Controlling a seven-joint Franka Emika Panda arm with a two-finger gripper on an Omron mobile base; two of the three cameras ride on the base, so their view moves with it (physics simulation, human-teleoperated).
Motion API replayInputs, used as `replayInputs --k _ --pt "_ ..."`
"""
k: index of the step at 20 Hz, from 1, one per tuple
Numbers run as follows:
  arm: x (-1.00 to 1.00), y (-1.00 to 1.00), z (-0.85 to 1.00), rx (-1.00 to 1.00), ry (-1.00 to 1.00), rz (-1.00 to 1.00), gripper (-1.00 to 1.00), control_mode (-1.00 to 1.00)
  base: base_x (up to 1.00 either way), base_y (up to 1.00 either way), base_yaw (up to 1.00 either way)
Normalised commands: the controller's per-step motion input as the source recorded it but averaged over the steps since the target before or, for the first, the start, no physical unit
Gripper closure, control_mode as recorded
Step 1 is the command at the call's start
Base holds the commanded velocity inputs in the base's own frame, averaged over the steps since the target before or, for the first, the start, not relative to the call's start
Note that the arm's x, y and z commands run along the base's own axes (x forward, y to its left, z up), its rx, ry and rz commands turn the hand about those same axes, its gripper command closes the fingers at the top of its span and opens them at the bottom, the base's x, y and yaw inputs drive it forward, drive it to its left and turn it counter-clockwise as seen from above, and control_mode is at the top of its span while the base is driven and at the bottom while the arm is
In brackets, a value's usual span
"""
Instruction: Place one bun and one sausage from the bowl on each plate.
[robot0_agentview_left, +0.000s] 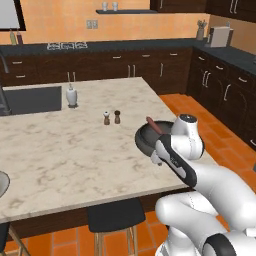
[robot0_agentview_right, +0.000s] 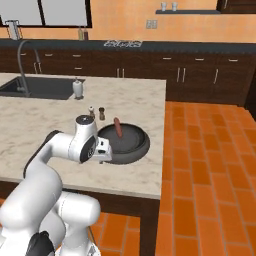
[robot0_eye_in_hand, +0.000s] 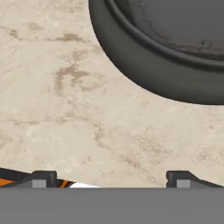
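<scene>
Okay, left base view: one sausage (robot0_agentview_left: 152, 124) leans on the bowl (robot0_agentview_left: 142, 142) rim at 12 o'clock, near the counter (robot0_agentview_left: 60, 155) edge. Right base view: gripper (robot0_agentview_right: 106, 150) at the bowl's 9 o'clock. Hand view: fingertips (robot0_eye_in_hand: 41, 179) spread wide, holding nothing; bowl at 1 o'clock, bare counter between.

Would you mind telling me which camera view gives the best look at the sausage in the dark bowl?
The right base view: the sausage lies unobstructed in the bowl, its whole length visible. In the left base view the arm hides much of the bowl, leaving part of the sausage showing. The hand view catches the bowl's rim beside bare counter.
</scene>
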Motion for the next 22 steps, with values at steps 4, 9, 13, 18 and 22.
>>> replayInputs --k 4,9,13,18,22 --pt "0.0 0.0 0.0 0.0 0.0 0.0 -1.0 1.0 0.16 -0.36 0.0" --pt "0.07 -0.15 0.01 0.0 -0.05 0.0 -1.0 -1.0 0.02 -0.06 0.0" --pt "0.2 -0.17 0.18 0.0 -0.26 0.02 -1.0 -1.0 0.0 0.0 0.0" --pt "0.39 -0.16 0.25 0.0 -0.1 0.02 -1.0 -1.0 0.0 0.0 0.0" --pt "0.65 -0.2 0.14 0.0 0.0 0.0 -1.0 -1.0 0.0 0.0 0.0"
